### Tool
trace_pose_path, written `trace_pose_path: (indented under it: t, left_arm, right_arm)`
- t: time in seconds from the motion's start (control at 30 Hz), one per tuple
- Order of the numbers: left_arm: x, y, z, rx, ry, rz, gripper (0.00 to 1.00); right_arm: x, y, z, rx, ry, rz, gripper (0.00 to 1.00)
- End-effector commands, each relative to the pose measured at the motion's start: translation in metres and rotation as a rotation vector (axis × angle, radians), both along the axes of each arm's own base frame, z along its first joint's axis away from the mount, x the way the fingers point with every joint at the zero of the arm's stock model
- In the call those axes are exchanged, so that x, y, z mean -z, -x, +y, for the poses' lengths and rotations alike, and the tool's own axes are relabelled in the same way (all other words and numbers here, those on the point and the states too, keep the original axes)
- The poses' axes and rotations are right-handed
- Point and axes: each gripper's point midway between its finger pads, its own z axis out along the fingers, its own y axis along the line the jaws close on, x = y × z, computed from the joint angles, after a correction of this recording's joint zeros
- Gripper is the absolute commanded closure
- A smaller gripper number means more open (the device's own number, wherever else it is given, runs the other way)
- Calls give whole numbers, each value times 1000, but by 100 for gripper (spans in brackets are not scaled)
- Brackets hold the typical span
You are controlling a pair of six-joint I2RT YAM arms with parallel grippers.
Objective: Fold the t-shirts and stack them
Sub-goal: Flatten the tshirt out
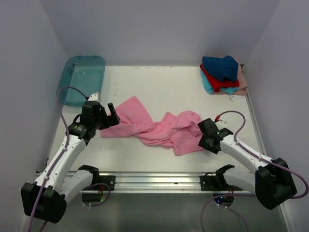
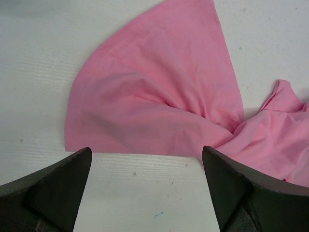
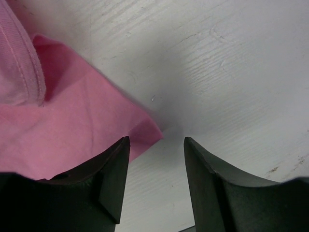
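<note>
The right gripper stood partly open at the near right corner of the pink t-shirt, its jaws apart around the cloth with nothing clamped. The left gripper stood wide open and empty, just short of the shirt's left edge. The shirt lay crumpled mid-desk. The other t-shirts were piled at the far right corner, and a teal tub sat far left.

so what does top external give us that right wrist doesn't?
Top external only: the teal tub, the pile of t-shirts in the far right corner, the open left gripper, and the pink t-shirt twisted along its whole length.
Right wrist only: the shirt's corner and hem up close, the right gripper's jaws parted around the corner.
Both: the pink t-shirt and the table.
</note>
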Motion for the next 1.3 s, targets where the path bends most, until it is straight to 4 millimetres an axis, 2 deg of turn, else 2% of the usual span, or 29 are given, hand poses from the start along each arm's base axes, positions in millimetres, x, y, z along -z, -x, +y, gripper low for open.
trace_pose_path:
  t: [0.0, 0.17, 0.33, 0.47, 0.57, 0.63, 0.67, 0.73, 0.8, 0.9, 0.93, 1.0, 1.07, 1.13, 1.2, 1.27]
  left_arm:
    - [-4, 2, -2, 8, 3, -11, 0]
    - [-2, 3, -1, 6, -1, -5, 0]
    - [-2, 4, 0, 3, -5, -2, 0]
    - [-1, 6, 2, -1, -9, -2, 0]
    - [5, 8, 4, -4, -21, 9, 0]
    - [10, 10, 5, -4, -24, 23, 0]
    - [11, 12, 3, 4, -19, 32, 0]
    - [10, 13, 0, 16, -10, 38, 1]
    - [18, 15, -1, 30, -11, 67, 5]
    - [33, 18, -5, 65, -17, 140, 30]
    - [43, 22, -7, 76, -21, 198, 47]
    - [53, 23, 0, 43, -50, 241, 61]
    - [67, 24, 5, 8, -70, 297, 61]
    - [82, 24, 13, -55, -101, 349, 48]
    - [93, 28, 17, -95, -113, 393, 40]
    - [105, 34, 22, -173, -116, 439, 36]
  right_arm:
    - [1, -2, -3, 46, 1, -27, 48]
    - [7, -12, 1, 48, -6, -45, 71]
    - [16, -12, 0, 44, 12, -24, 70]
    - [15, -14, 1, 38, 5, -37, 71]
    - [15, -16, 4, 23, -11, -51, 82]
    - [14, -17, 8, 1, -26, -55, 95]
    - [11, -20, 12, -15, -50, -78, 100]
    - [4, -25, 19, -50, -84, -106, 100]
    - [-13, -32, 26, -86, -125, -176, 100]
    - [-45, -42, 31, -114, -161, -291, 100]
    - [-57, -46, 32, -121, -166, -318, 100]
    - [-81, -53, 32, -140, -166, -377, 100]
    - [-90, -53, 30, -155, -149, -388, 100]
    - [-100, -55, 33, -174, -158, -412, 100]
    - [-105, -57, 32, -195, -151, -427, 100]
    - [-106, -58, 34, -214, -147, -436, 100]
